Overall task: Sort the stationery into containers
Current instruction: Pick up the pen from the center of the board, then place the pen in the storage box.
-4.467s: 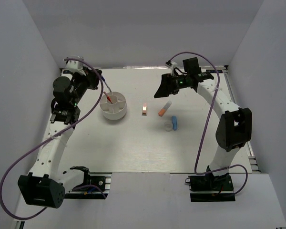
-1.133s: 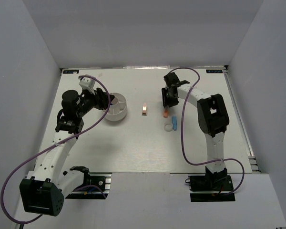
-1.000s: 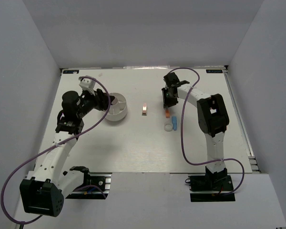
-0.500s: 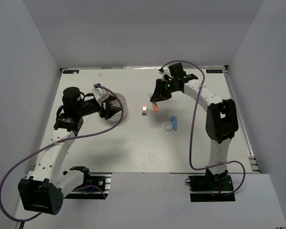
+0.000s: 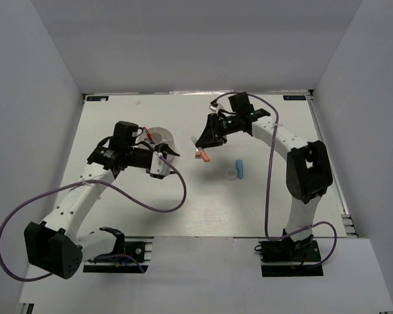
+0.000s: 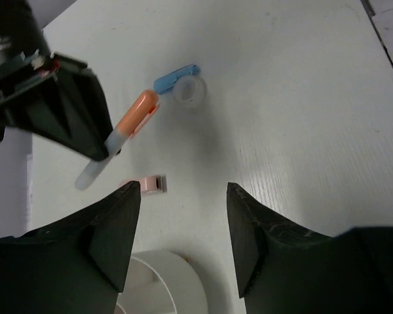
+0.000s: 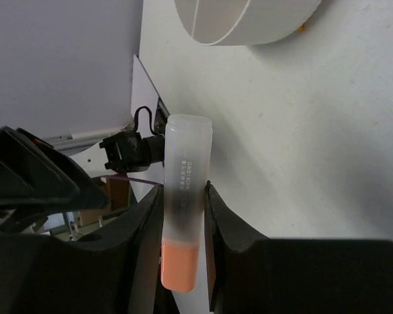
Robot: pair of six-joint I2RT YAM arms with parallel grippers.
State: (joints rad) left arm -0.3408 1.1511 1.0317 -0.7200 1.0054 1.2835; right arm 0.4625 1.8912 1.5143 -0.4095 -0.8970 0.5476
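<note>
right gripper [image 7: 182, 219] clenched around orange-white stick [image 7: 185, 171], held above the table at centre of the top view, left gripper [image 6: 182, 242] spread wide and empty, just below white tub [image 5: 164, 138] at centre left

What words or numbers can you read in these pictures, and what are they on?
Nothing can be read for sure.
Orange-white stick: tiny dark print down its clear part, too small to read.
Black casing: white marks at the edge, cut off and blurred.
Dark stickers at the far corners: too small to read.
</note>
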